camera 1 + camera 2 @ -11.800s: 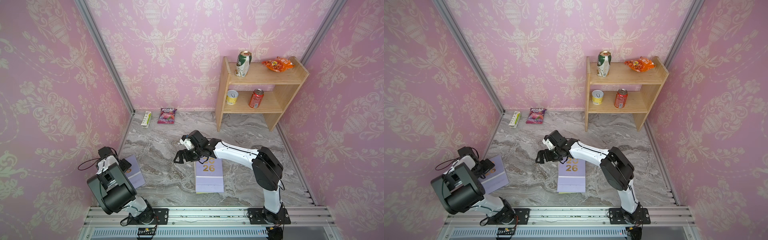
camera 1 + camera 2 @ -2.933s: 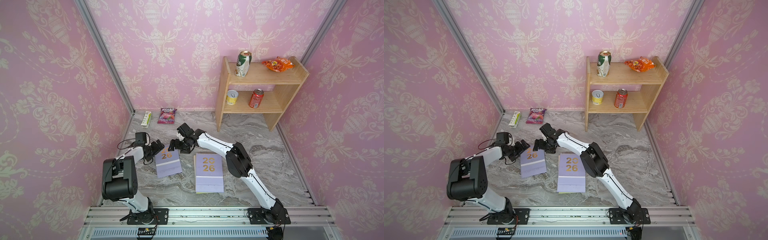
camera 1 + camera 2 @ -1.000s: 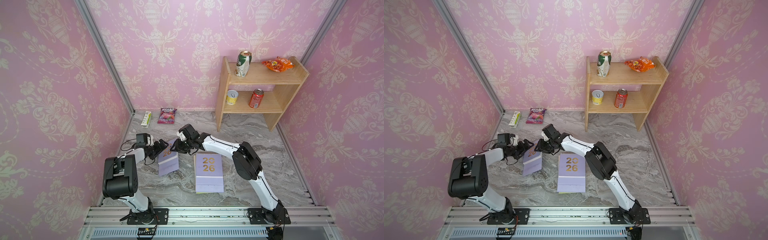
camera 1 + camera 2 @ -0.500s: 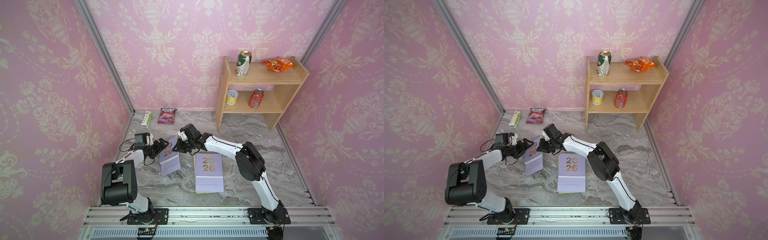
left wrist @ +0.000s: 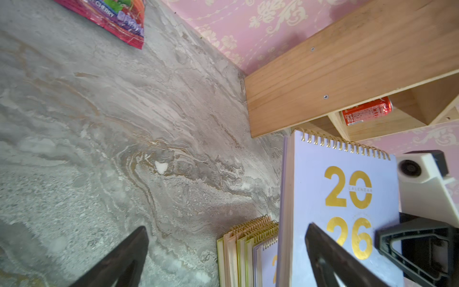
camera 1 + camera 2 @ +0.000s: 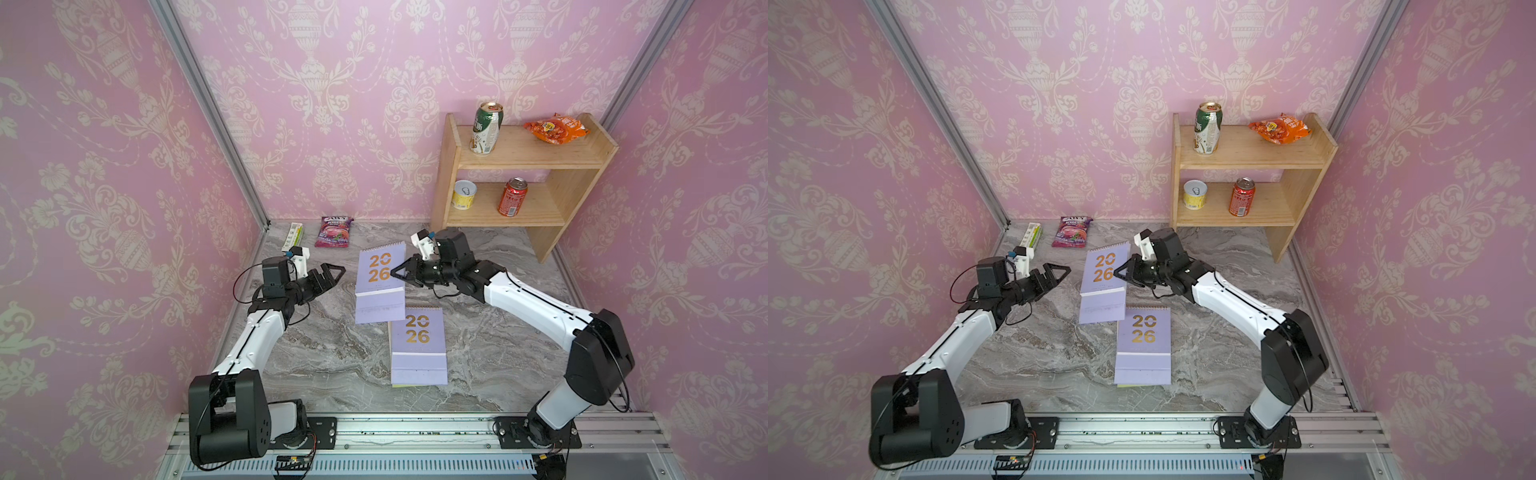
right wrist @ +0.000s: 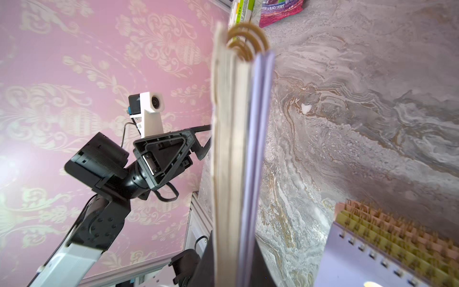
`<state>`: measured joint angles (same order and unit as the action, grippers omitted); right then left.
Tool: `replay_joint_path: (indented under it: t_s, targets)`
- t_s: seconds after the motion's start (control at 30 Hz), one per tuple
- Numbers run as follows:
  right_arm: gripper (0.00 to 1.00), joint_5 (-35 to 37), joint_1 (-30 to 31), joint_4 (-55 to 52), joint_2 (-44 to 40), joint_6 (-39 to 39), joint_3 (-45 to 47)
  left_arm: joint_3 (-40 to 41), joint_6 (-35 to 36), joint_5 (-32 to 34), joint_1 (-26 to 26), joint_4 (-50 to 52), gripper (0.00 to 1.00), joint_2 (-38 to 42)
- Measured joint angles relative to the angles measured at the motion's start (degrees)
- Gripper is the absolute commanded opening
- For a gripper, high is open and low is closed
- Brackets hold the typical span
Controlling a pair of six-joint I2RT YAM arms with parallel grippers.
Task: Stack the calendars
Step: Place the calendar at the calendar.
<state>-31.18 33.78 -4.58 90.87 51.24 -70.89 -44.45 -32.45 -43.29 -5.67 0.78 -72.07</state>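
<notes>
In both top views the right gripper [image 6: 397, 274] is clamped on the right edge of a lilac calendar [image 6: 379, 286]. It is held up, tilted, just far-left of the stack [image 6: 417, 345] lying mid-table [image 6: 332, 365]. The left gripper [image 6: 334, 277] hangs just left of the calendar, jaws wide apart, clear of it. No other loose calendar shows, so this looks like the last one, with only the carry onto the stack and the release left. The shelf [image 6: 1300, 195] at far right holds a green can [image 6: 1207, 129] and a snack bag [image 6: 1279, 129] on top, a tin [image 6: 1195, 194] and a red can [image 6: 1241, 197] below. The left wrist view shows the calendar's cover raised beside the stack's [image 5: 248, 248] yellow-green, peach and lilac spines. The right wrist view shows the calendar edge-on, pinched, above the table.
</notes>
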Motion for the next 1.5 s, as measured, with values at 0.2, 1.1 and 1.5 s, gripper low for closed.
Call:
replay_joint_path:
  t_s: [0.2,1.1,1.5]
  targets:
    - [0.00,-5.4,-2.0,2.8,-8.5,0.0,15.5,-1.1,0.0,-0.4,5.0,-0.8,0.99,2.5]
    - [0.00,-9.0,-3.4,7.1,-23.3,-0.8,34.8,-1.9,0.0,0.5,12.5,-1.4,0.99,4.4]
    - [0.00,-9.5,-6.3,6.2,-21.3,-3.9,35.9,-1.9,0.0,0.6,12.6,-1.4,0.99,6.2]
